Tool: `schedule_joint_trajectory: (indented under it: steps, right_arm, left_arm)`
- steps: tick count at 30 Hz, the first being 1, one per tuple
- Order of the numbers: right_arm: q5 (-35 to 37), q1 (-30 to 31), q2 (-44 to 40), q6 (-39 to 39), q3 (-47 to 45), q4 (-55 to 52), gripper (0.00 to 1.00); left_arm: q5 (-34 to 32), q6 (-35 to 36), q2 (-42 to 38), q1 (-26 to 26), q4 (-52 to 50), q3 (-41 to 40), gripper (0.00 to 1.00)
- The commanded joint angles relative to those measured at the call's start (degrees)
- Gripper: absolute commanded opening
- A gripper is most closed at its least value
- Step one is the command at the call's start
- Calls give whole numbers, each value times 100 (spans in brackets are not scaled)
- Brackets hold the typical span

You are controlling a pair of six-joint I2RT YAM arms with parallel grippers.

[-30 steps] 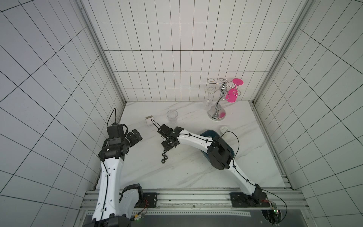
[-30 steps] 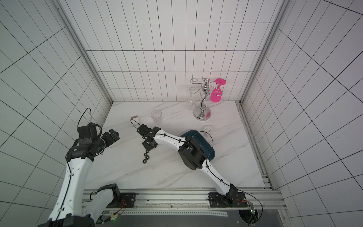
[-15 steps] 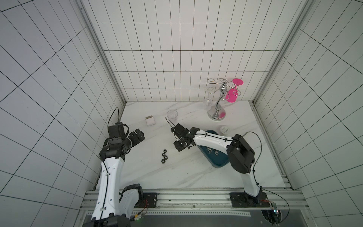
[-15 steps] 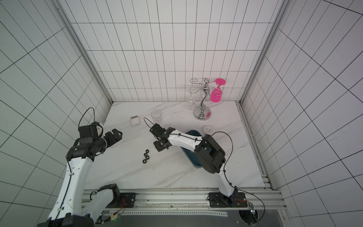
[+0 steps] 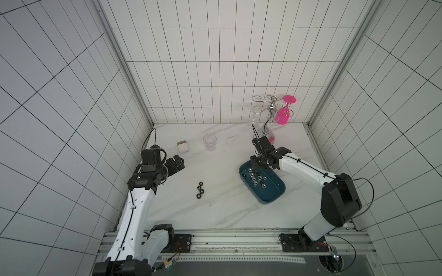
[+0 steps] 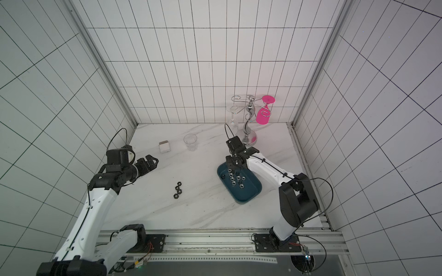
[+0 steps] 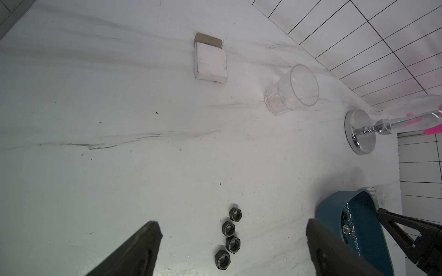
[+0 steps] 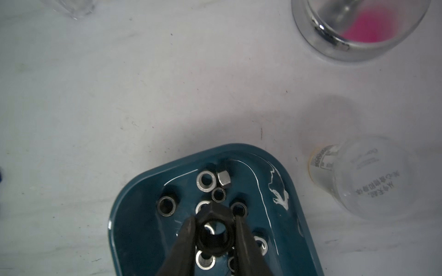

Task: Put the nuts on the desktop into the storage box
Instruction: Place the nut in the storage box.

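Four blk nuts (image 5: 202,191) on marble desktop (image 5: 215,215); white-tiled walls (image 5: 215,71) 3 sides.

Left arm (image 5: 136,210) and right arm (image 5: 303,169): white link shells, black joint housings (rounded, bulky); one thin black cable (image 5: 311,165) clipped along each link; black base plates (image 5: 287,242) on a slotted aluminium rail (image 5: 239,241).

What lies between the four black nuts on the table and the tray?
Nothing: in a top view, the table between nuts and tray is bare.
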Motion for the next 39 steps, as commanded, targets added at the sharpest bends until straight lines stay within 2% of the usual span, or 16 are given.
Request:
schedule_joint_trajectory:
  steps: [1,11,19,27,30,33,39]
  right_arm:
    - [-17,-140,159,-167,-2,-31,16]
    - [-92,-329,761,-308,310,9,19]
    - [104,-342,746,-365,389,-137,50]
    - [-40,-256,46,-243,114,-84,53]
    - [-193,-49,-165,-216,48,-15,54]
    - [-357,408,-160,-246,169,47,55]
    - [-674,1599,591,-354,910,285,56]
  left_arm:
    - [-100,14,55,-27,170,90,98]
    - [-152,113,349,-22,163,276,98]
    - [-219,249,469,-25,84,451,98]
    - [-157,155,470,-27,108,499,98]
    - [-165,153,431,-25,98,501,98]
    - [-209,144,382,-26,86,488,98]
    - [-547,110,218,-10,-2,416,98]
